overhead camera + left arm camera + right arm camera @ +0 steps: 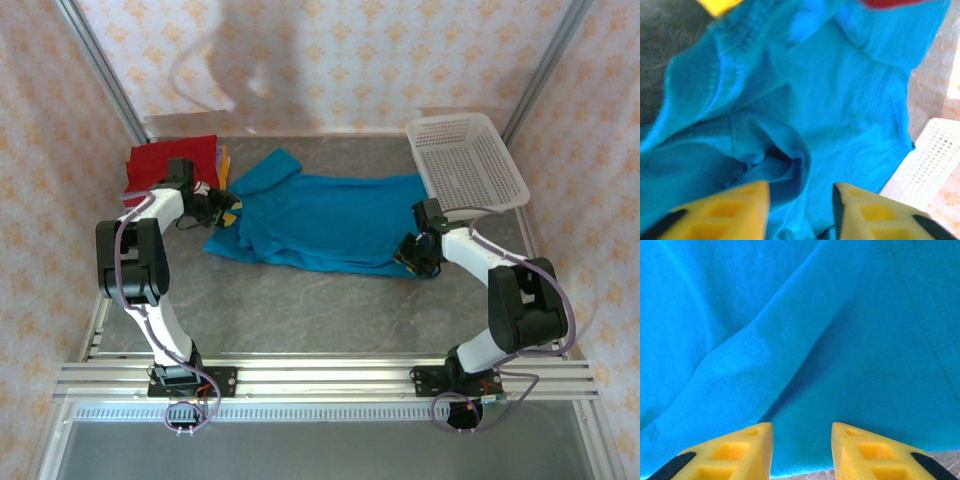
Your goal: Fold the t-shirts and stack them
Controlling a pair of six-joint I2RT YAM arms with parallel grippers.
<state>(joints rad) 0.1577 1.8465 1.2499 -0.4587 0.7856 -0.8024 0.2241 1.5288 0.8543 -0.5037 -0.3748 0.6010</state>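
where the grey table [300, 310] reaches its far left corner, a folded red t-shirt [168, 160] lies with an orange-yellow t-shirt [224, 157] showing along its right edge. just right of that pile, the left gripper [230, 211] sits low over the collar end of the teal-blue t-shirt [330, 222]. in its wrist view the yellow fingers [735, 212] stand apart, with a rumpled fold of teal cloth just ahead of the gap and nothing pinched between them. the teal-blue t-shirt lies spread across the middle of the table, one sleeve pointing toward the far edge. at its near right hem the right gripper [410, 255] sits low, jaws parted over the flat hem, with bare table showing just below the cloth's edge. a white perforated basket [465, 165] rests in the far right corner, near the shirt's right end.
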